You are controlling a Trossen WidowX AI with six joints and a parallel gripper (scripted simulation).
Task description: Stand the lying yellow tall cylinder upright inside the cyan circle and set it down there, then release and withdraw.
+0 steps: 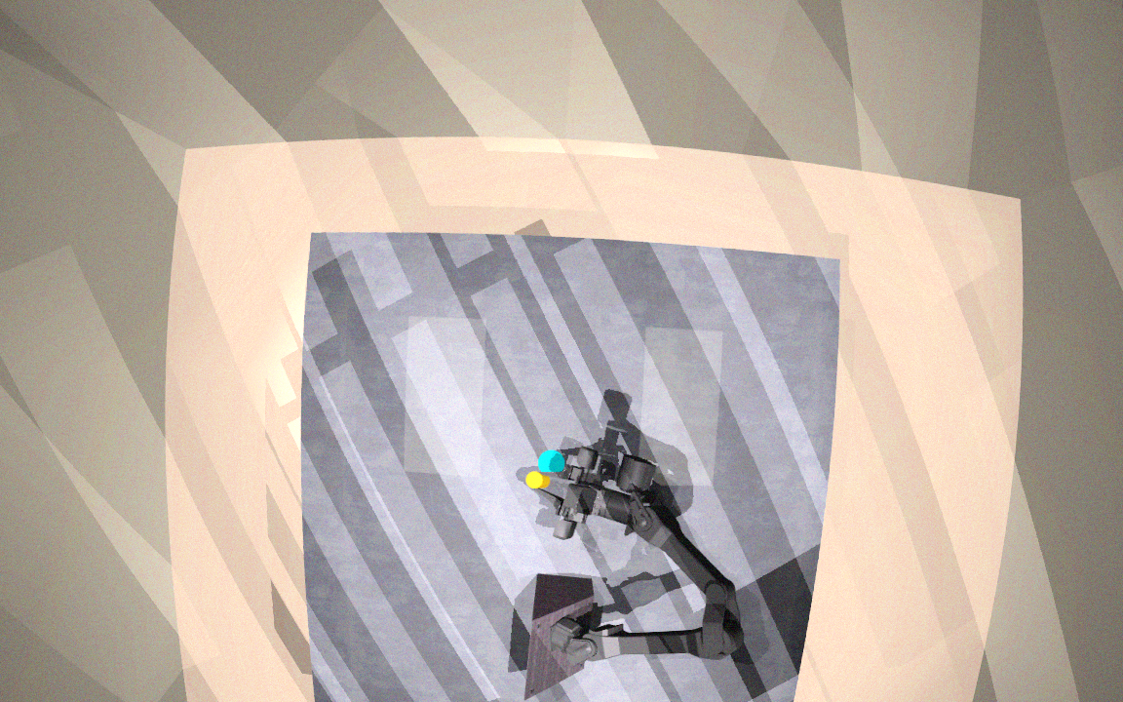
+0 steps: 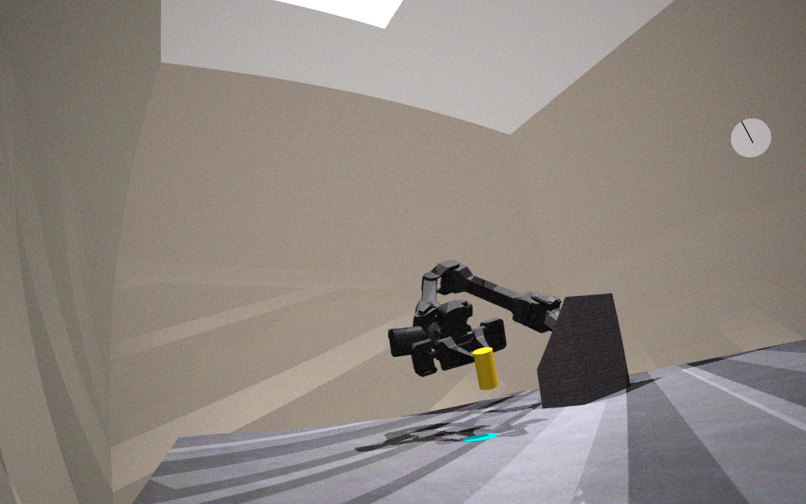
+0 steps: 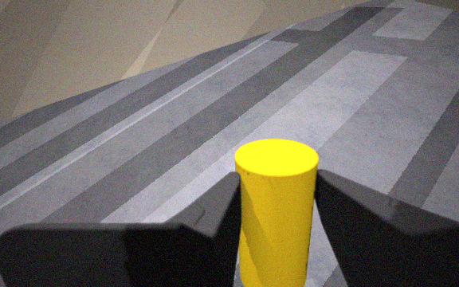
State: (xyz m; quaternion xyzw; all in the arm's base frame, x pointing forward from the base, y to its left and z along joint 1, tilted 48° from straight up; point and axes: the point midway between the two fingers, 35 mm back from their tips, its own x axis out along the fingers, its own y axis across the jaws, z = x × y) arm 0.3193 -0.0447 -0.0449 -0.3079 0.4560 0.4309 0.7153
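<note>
My gripper (image 3: 276,181) (image 2: 469,355) (image 1: 548,485) is shut on the yellow tall cylinder (image 3: 276,207) (image 2: 485,368) (image 1: 535,479). The cylinder hangs nearly upright in the air, well above the grey mat. The cyan circle (image 2: 480,437) (image 1: 550,459) lies flat on the mat below it. From above, the cylinder's top sits just beside the circle, touching its lower left rim in that view. In the wrist view the circle is hidden.
A dark wedge-shaped block (image 2: 583,344) (image 1: 555,628) holds the arm's base, to the right of the circle. The grey mat (image 1: 426,559) (image 2: 706,438) lies on a pale wooden table (image 1: 225,349). A round wall clock (image 2: 750,138) hangs far off.
</note>
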